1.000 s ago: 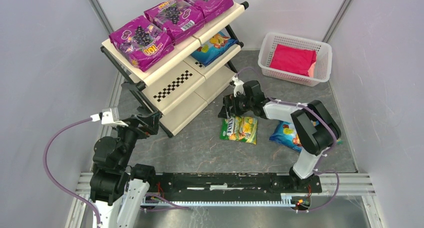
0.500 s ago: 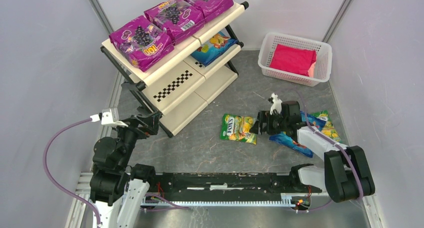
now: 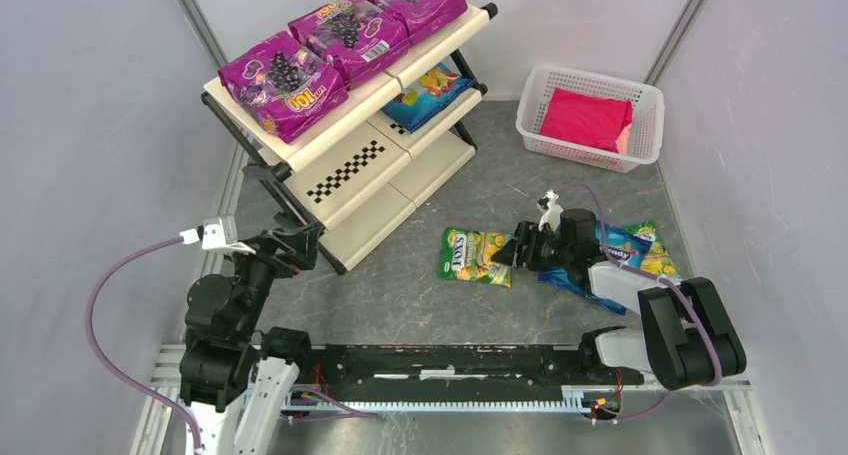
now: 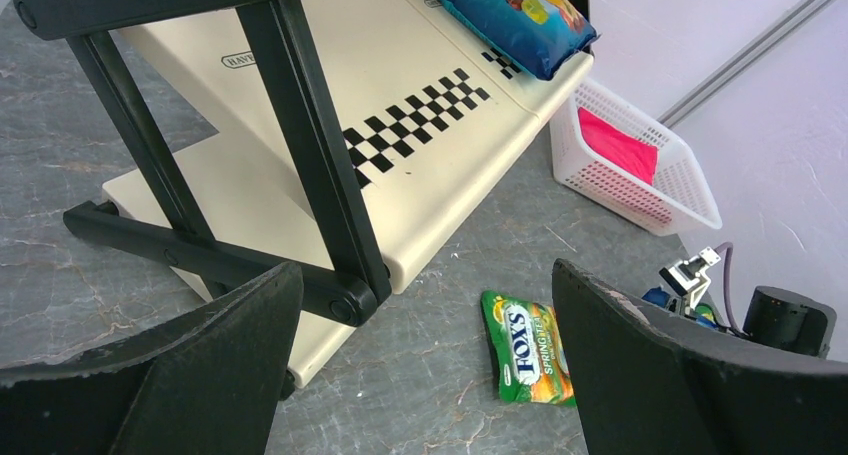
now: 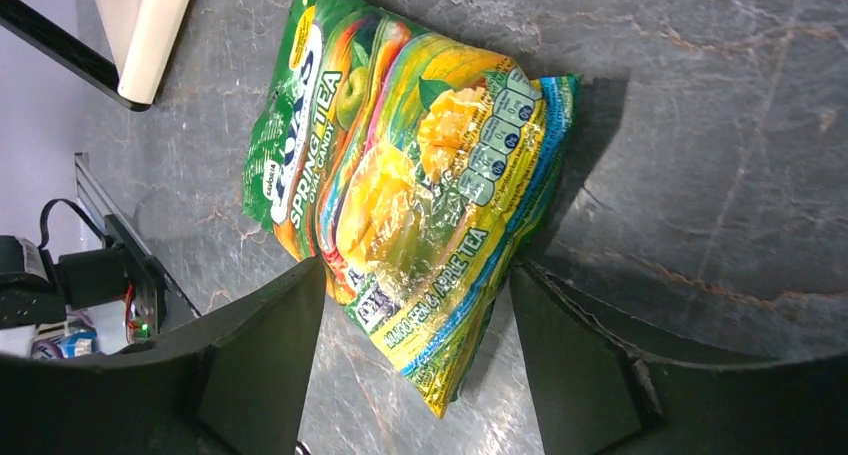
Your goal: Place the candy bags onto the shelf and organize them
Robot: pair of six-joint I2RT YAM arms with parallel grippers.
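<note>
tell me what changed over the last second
The right claw pulled back from the shelf and dropped low at the end of the green bag, open, not gripping. The left claw, the green bag, the purple bags and the basket stayed put.

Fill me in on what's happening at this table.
Candy bags are being stocked onto the shelf. Three magenta bags sit on its top tier and a blue bag on the middle one. The right gripper, fingers open, is lined up on the edge of a green-yellow bag lying on the table. The left gripper hovers open beside the shelf's frame.
</note>
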